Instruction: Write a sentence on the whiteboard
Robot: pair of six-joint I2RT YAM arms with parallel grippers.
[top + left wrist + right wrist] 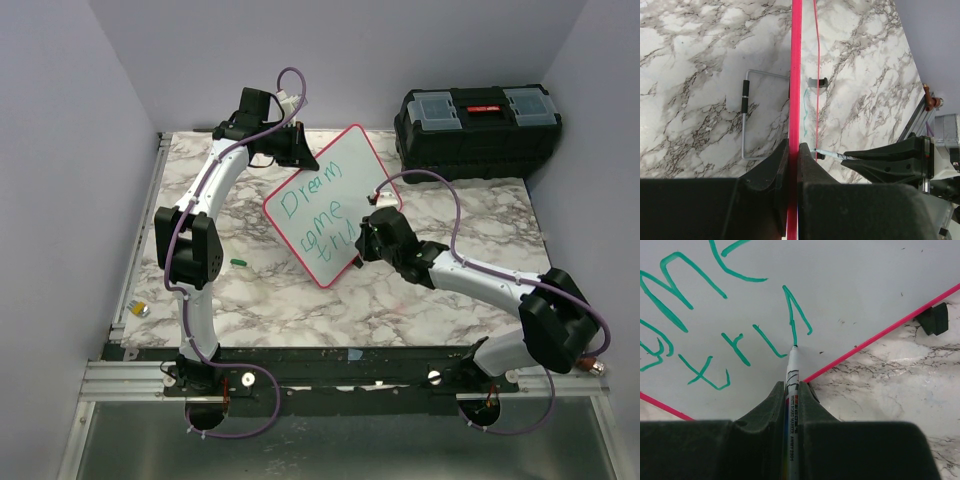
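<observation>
From the top external view, the whiteboard (335, 175) stands on the marble counter (280, 300) turned like a diamond, in the middle between the two arms. The sentence (312, 215) runs across it in green: "Dream", "come" below it, and a third row starting "tr", its end hidden by the right arm. My left end effector (295, 150) sits at the board's far upper edge, and the right end effector (365, 245) is against the lower right part of the board. A black toolbox (478, 130) sits at the far right corner, well apart from the board. A small green cap (238, 262) lies on the counter near the left arm.

In the left wrist view I see the board edge-on as a red-pink line. The two fingers are pressed onto that rim from either side, pinching it. A grey wire stand (745, 120) juts from one face of the board. On the other face, the marker (827, 154) tip meets the board.

In the right wrist view, the fingers are closed on the marker barrel. Its tip touches the white surface at the bottom of the last green stroke, just after "tr". A black clip (934, 319) sits on the rim at the right.
</observation>
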